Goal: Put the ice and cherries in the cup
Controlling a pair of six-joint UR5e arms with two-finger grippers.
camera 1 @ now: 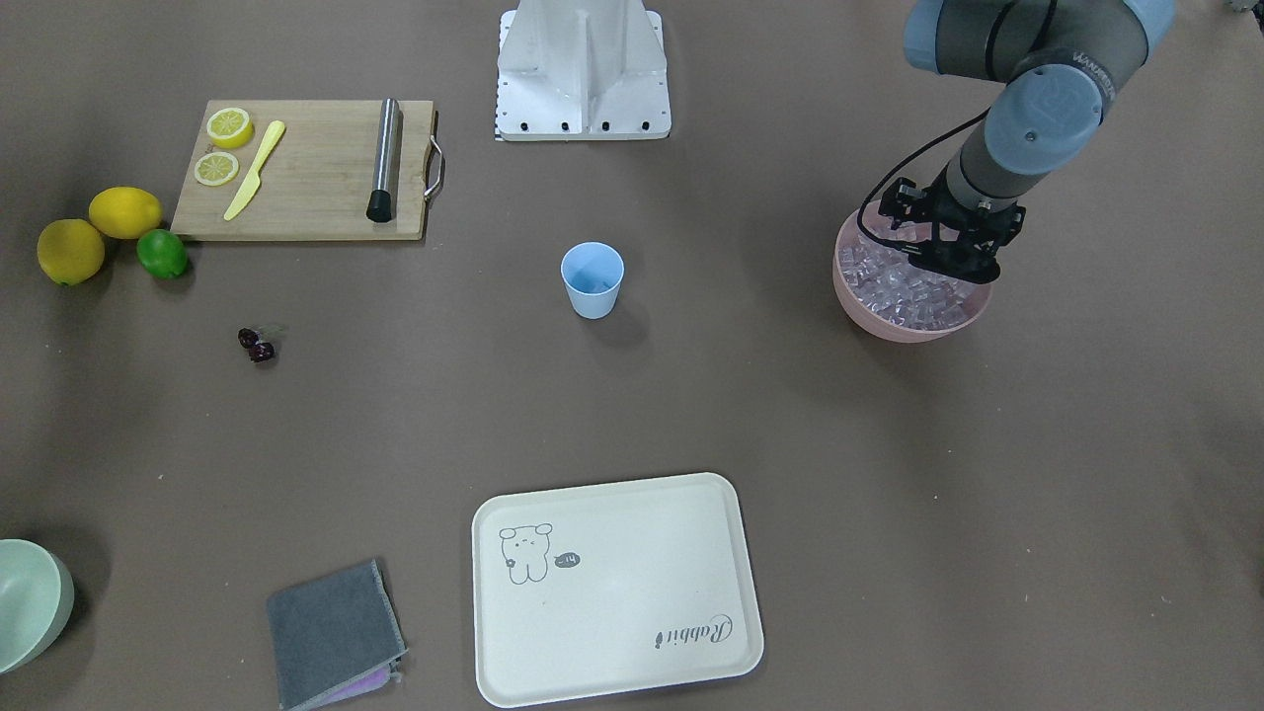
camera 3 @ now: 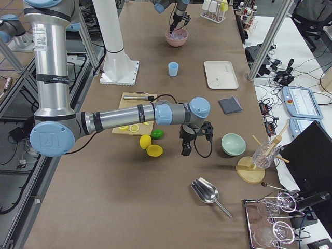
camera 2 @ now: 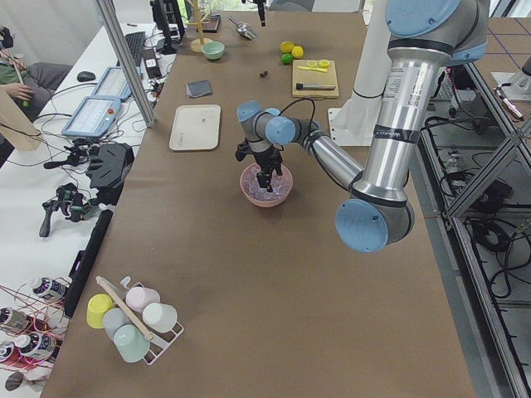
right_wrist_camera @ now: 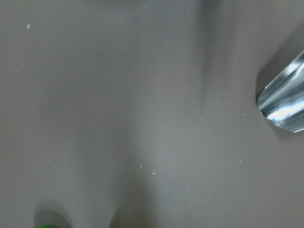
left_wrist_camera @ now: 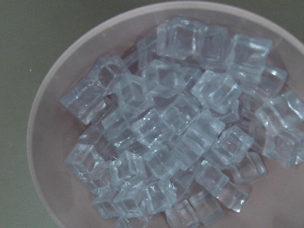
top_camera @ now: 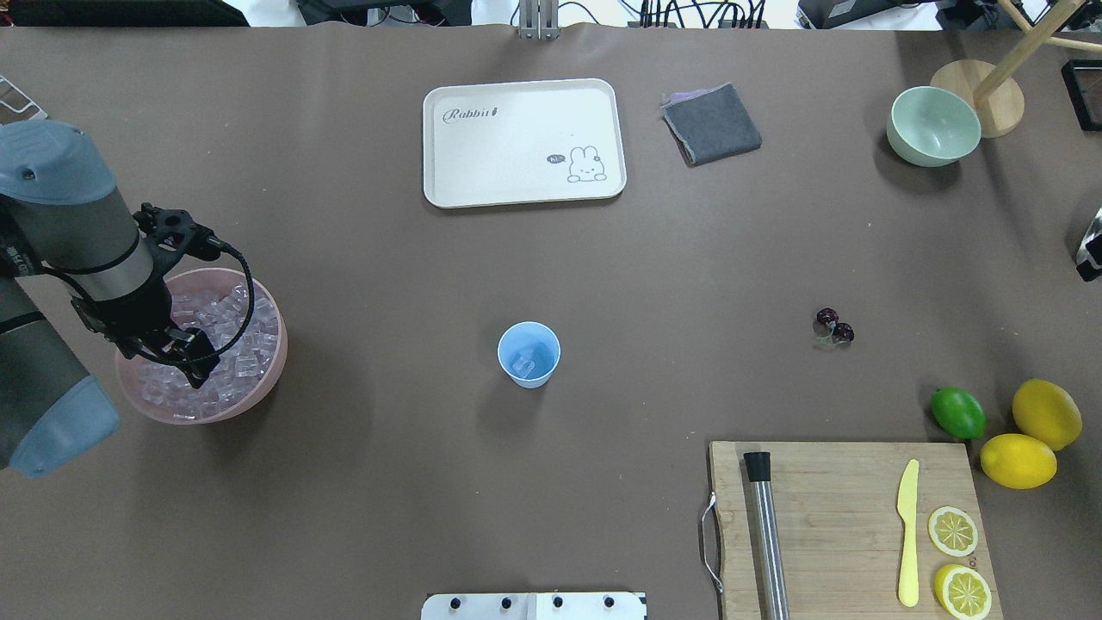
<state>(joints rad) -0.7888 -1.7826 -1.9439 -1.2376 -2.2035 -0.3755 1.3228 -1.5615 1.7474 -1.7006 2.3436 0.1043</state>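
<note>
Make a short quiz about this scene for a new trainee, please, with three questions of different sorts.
1. True or false: the cherries lie on the cutting board.
2. The jaws of the left arm hang over: A the tray, B the pink bowl of ice, C the grey cloth.
3. How many whole lemons lie beside the lime?

Key
1. False: they lie on the bare table, apart from the cutting board.
2. B
3. Two
</note>
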